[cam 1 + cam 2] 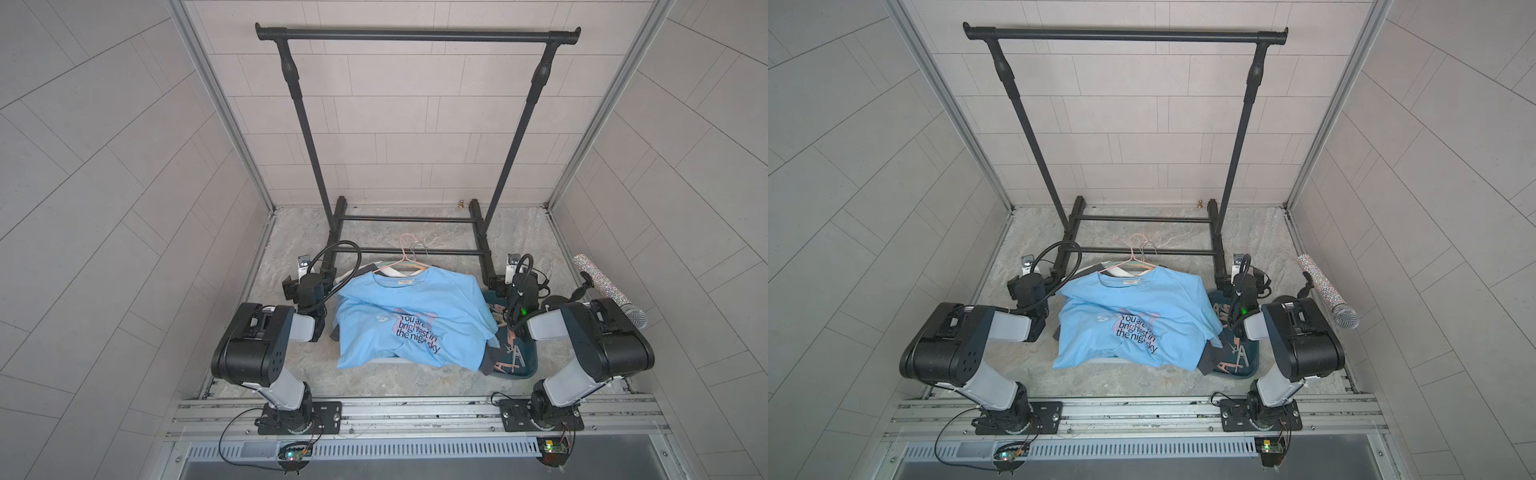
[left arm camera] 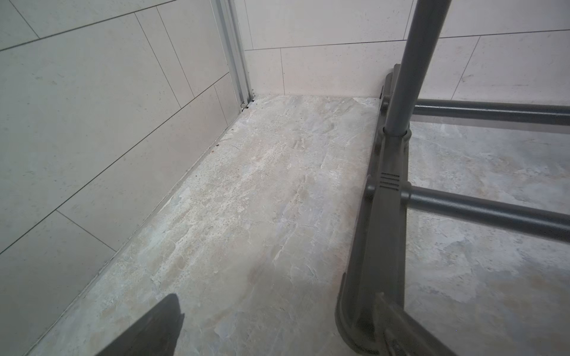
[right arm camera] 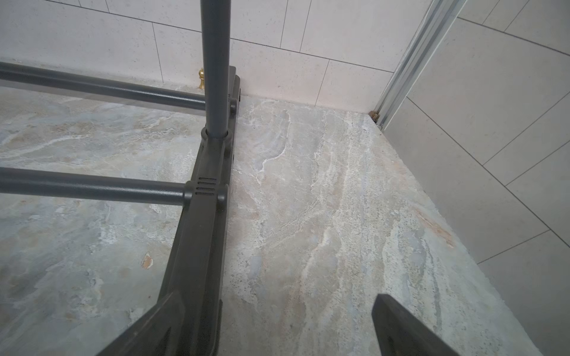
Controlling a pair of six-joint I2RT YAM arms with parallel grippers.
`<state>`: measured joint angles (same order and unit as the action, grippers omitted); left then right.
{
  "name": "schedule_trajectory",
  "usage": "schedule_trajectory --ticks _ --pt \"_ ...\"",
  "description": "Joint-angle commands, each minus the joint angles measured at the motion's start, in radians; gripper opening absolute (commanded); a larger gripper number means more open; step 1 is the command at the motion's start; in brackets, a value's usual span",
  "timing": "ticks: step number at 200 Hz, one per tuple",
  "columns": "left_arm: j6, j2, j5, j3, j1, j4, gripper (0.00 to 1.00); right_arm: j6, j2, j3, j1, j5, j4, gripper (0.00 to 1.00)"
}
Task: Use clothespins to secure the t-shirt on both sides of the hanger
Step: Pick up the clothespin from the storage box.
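A light blue t-shirt point(image 1: 407, 320) point(image 1: 1129, 320) with dark print lies crumpled in the middle of the floor. Its collar rests at a pile of wire hangers, a pink hanger point(image 1: 409, 249) point(image 1: 1138, 245) on top. To the shirt's right, several clothespins point(image 1: 513, 357) point(image 1: 1235, 357) lie in a dark teal tray point(image 1: 534, 361), partly hidden by my right arm. My left gripper point(image 2: 277, 320) hovers left of the shirt by the rack's foot, open and empty. The right gripper point(image 3: 277, 308) hovers by the other foot, behind the tray, also open and empty.
A black garment rack point(image 1: 417, 35) stands behind the shirt, its base bars point(image 1: 409, 251) close to both grippers. A glittery microphone point(image 1: 611, 291) sits at the right. A small brass knob point(image 3: 201, 78) stands at the back wall. Tiled walls close in on three sides.
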<state>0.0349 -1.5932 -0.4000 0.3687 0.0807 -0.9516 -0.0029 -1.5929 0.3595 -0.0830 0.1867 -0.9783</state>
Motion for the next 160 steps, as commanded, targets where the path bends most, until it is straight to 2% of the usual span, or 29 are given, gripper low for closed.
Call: schedule_trajectory --ticks 1,160 --pt "0.011 0.004 0.004 0.013 -0.004 -0.006 1.00 0.001 0.021 -0.004 0.005 0.000 -0.002 1.00" --pt "0.010 0.007 0.003 0.010 -0.003 -0.008 1.00 -0.005 0.023 -0.009 0.000 0.021 -0.014 1.00"
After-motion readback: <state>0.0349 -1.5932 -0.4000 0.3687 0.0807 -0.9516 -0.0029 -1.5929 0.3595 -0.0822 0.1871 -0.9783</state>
